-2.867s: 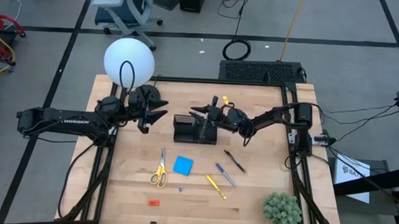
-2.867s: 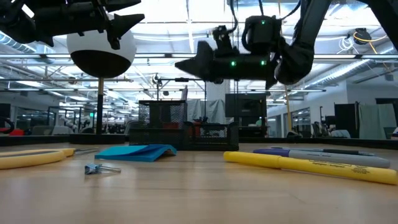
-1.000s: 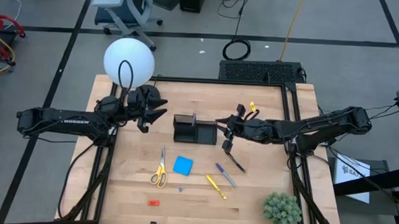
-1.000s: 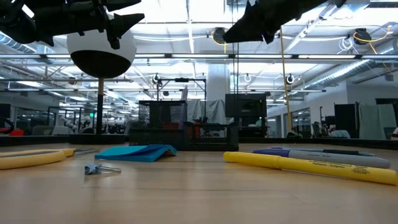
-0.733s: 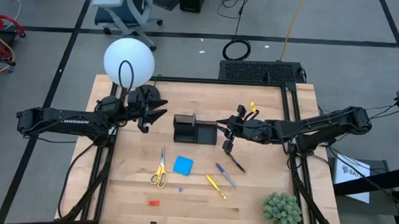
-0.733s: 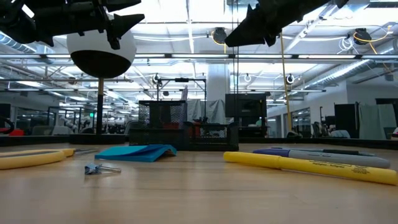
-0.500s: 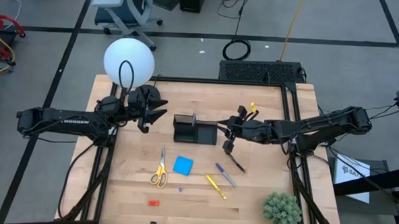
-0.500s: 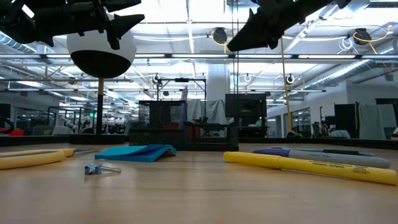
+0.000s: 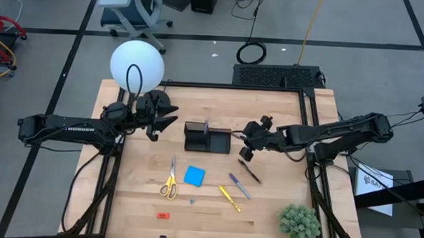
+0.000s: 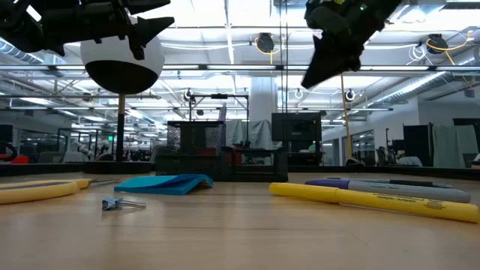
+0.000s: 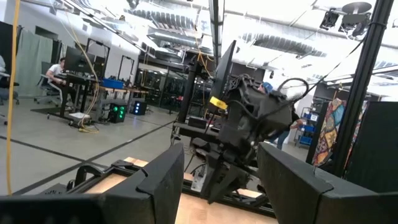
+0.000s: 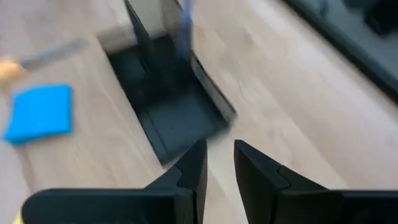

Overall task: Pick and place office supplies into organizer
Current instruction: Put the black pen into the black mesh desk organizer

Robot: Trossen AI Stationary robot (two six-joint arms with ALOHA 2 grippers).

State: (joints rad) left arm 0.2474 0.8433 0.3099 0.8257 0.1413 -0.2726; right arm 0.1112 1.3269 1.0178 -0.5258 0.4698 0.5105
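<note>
Jaws on the right gripper (image 9: 248,151) stand a narrow gap apart with nothing between them, as the right wrist view shows, its dark fingers (image 12: 189,174) aimed down toward the table just beside the organizer (image 9: 206,137). About three seconds earlier this gripper pointed level toward the tray; it has since tipped downward over the black pen (image 9: 249,171), which lies near the tray's right side. That suggests a drop-off is finished and the next pick is probably this pen. A thin item stands upright in the organizer. Scissors (image 9: 171,179), blue pad (image 9: 194,175), purple-grey pen (image 9: 239,185), yellow pen (image 9: 228,198) and red piece (image 9: 163,215) lie unmoved on the wood. Off to the tray's left, the left gripper (image 9: 164,121) waits, jaws wide and empty.
</note>
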